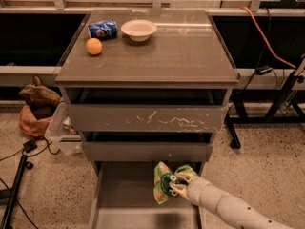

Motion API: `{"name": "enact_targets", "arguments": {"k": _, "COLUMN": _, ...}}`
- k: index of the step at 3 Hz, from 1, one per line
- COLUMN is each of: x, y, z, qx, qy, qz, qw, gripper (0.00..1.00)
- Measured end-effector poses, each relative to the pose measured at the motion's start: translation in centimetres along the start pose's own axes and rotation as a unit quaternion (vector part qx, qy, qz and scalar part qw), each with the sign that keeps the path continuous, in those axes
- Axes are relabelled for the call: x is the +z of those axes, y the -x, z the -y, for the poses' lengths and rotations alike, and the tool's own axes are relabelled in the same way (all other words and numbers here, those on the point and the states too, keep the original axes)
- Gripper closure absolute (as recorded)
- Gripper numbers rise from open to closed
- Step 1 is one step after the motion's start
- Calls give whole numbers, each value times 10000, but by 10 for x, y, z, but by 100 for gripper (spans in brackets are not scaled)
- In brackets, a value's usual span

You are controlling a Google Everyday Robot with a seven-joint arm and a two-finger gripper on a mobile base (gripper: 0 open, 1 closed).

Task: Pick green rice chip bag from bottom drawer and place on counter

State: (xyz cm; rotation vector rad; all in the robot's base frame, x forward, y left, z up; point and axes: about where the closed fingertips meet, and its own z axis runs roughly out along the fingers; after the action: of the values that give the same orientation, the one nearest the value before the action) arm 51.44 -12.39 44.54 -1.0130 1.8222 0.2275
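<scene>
The green rice chip bag (164, 183) hangs over the open bottom drawer (125, 198), just below the middle drawer front. My gripper (177, 184) comes in from the lower right on a white arm and is shut on the bag's right side, holding it upright above the drawer floor. The counter (167, 54) is the grey-brown top of the cabinet, well above the bag.
On the counter's back left stand a crushed blue can (102, 29), a white bowl (138, 29) and an orange (94, 46). The scratched top drawer front (145, 118) and middle front (147, 151) stick out above the bag. A brown bag (37, 106) and cables lie on the floor left.
</scene>
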Motion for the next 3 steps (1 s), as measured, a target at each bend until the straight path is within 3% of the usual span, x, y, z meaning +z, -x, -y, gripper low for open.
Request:
{"name": "enact_targets", "arguments": {"k": 1, "x": 0, "y": 0, "z": 0, "qx": 0, "qy": 4, "qz": -1, "qw": 10000, "gripper": 100}}
{"name": "enact_targets", "arguments": {"k": 2, "x": -16, "y": 35, "z": 23, "qx": -148, "qy": -60, "qz": 5, "qw": 9999, "gripper": 100}}
{"name": "enact_targets", "arguments": {"k": 3, "x": -60, "y": 118, "z": 68, "qx": -531, "qy": -263, "qz": 192, "qw": 9981, "gripper": 100}}
